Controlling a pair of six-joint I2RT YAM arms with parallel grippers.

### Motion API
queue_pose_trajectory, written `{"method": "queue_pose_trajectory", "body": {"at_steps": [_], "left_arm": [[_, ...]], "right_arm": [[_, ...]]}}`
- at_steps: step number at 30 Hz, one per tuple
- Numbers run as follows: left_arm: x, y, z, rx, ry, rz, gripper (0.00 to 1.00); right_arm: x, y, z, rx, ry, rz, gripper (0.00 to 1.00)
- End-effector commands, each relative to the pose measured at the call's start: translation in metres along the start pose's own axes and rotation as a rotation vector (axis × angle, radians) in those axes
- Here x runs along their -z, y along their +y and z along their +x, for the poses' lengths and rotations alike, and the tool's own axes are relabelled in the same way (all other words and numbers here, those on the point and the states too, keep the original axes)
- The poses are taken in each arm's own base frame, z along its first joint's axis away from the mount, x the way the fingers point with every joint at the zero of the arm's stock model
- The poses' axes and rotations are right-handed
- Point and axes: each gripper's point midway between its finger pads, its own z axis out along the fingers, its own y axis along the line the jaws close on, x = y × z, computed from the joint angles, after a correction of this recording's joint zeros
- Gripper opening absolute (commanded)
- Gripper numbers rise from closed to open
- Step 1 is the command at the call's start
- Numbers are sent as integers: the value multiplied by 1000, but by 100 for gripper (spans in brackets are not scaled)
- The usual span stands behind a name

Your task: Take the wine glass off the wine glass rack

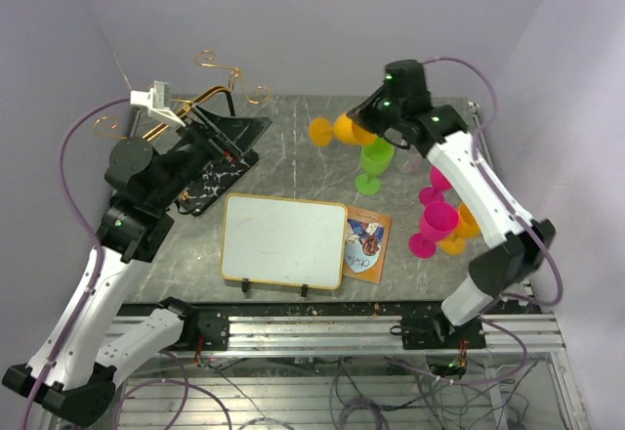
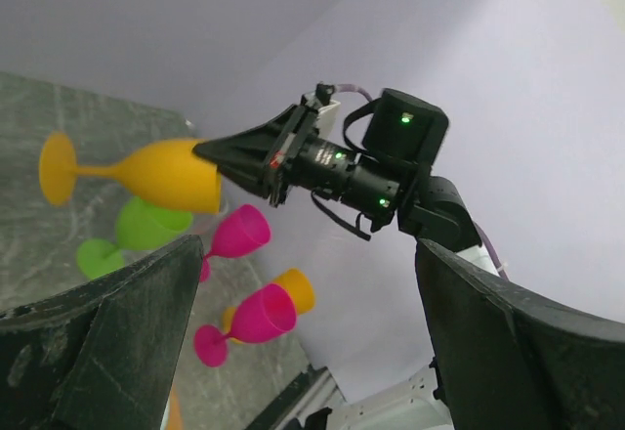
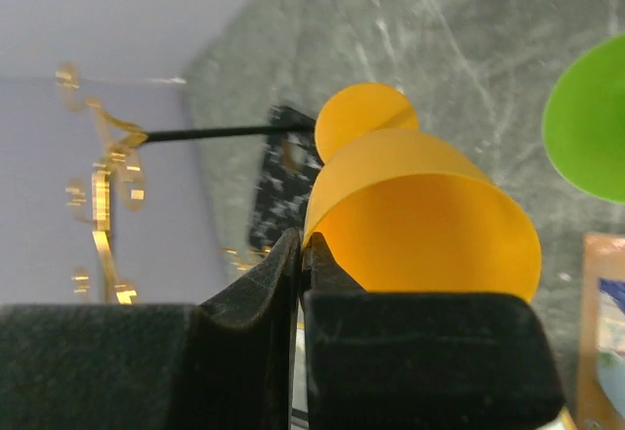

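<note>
My right gripper (image 1: 371,123) is shut on the rim of an orange wine glass (image 1: 344,129) and holds it lying sideways in the air, foot pointing left toward the wine glass rack. In the right wrist view the pads (image 3: 264,293) pinch the glass wall (image 3: 420,215). The rack (image 1: 230,161) has a black marble-look base and gold curled arms (image 1: 217,64) at the back left; no glass shows on it. My left gripper (image 1: 217,135) is open and empty over the rack's base. The left wrist view shows the held glass (image 2: 161,174).
A green glass (image 1: 374,161) stands mid-table under the right gripper. Two pink glasses (image 1: 437,225) and another orange one (image 1: 465,227) stand at the right. A white board (image 1: 283,239) and a picture card (image 1: 368,244) lie near the front.
</note>
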Motion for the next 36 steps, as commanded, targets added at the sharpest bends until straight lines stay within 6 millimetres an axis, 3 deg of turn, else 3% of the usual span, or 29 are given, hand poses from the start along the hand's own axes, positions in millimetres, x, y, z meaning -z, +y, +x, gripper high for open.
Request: {"method": "queue_pose_trajectory", "body": {"at_steps": [1, 3, 8, 13, 25, 36], "left_arm": [[14, 11, -16, -112, -54, -109, 100], [16, 12, -16, -121, -53, -119, 100], [18, 15, -15, -135, -47, -135, 100], [20, 14, -16, -152, -50, -139, 100], [28, 16, -20, -185, -60, -171, 100], [29, 13, -22, -189, -62, -167, 100]], "right_arm": [[-10, -34, 31, 168, 47, 247, 0], [-25, -39, 43, 223, 54, 307, 0], [-39, -34, 65, 340, 66, 400, 0], [-61, -54, 85, 394, 121, 517, 0], [-80, -88, 105, 412, 180, 646, 0], [-86, -99, 113, 418, 201, 675, 0]]}}
